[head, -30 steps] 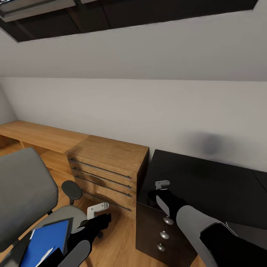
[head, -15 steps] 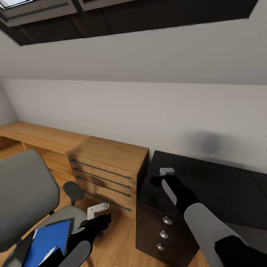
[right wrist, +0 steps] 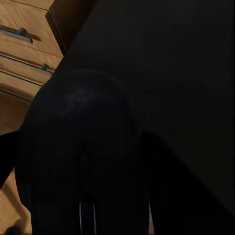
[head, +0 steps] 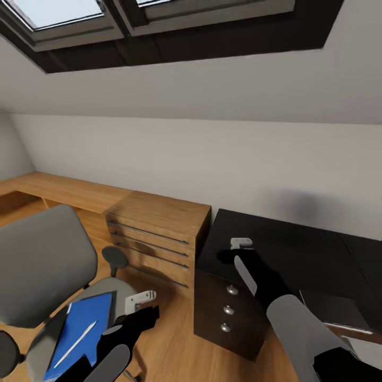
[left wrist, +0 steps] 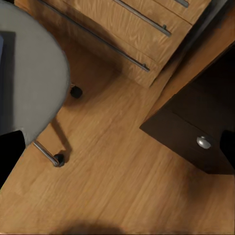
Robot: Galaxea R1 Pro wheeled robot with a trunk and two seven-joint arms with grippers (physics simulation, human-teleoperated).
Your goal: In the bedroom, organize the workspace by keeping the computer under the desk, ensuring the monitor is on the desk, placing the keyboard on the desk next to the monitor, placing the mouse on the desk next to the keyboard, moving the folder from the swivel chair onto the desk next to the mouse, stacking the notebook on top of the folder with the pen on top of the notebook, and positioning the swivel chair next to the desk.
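Diagonally, pen (head: pixel 74 343) lies lengthwise on folder (head: pixel 79 334).

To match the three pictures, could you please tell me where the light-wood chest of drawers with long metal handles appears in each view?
Head view: light-wood chest of drawers, centre, against the wall, left of the glossy black desk.
Left wrist view: its drawer fronts, beyond the grey chair seat.
Right wrist view: its drawer fronts, beside the desk's edge.
Shared landmark: the black desk beside it.

Head view overlooks desk (head: pixel 297 254); left wrist view shares its drawers.
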